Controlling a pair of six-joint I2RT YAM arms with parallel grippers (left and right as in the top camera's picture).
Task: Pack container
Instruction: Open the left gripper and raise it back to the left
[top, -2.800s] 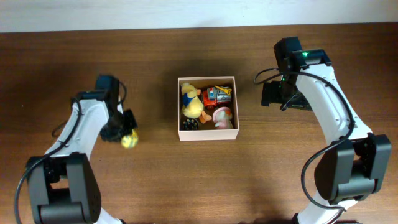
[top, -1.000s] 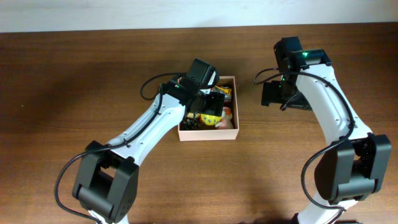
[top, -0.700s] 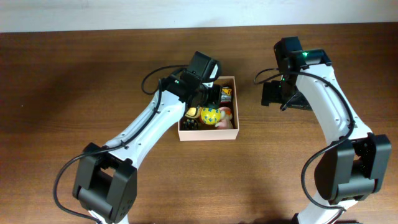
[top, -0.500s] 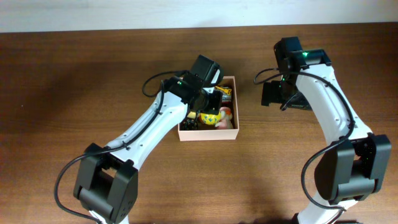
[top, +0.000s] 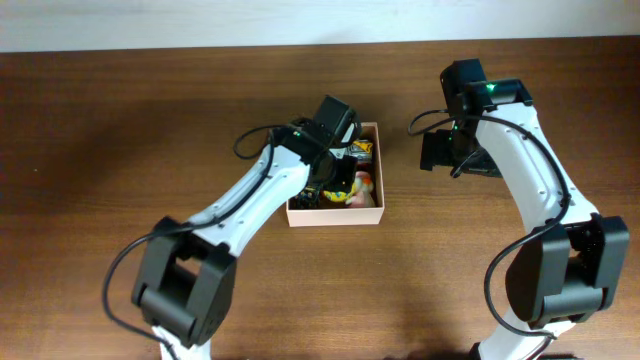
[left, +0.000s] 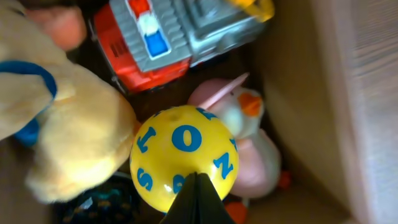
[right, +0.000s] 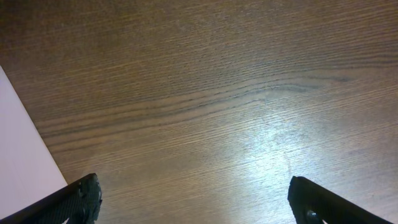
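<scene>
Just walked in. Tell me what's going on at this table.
The left gripper hangs over the square white cardboard box with brown inner walls, fingers closed together over a yellow ball with blue letters. The ball lies in the box among a red and grey toy truck, a pink duck toy and a yellow plush. The right gripper is open and empty above the brown wooden table, beside the box.

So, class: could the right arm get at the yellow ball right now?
Probably not cleanly: the left gripper sits directly over the yellow ball inside the container, blocking a descent from above.
</scene>
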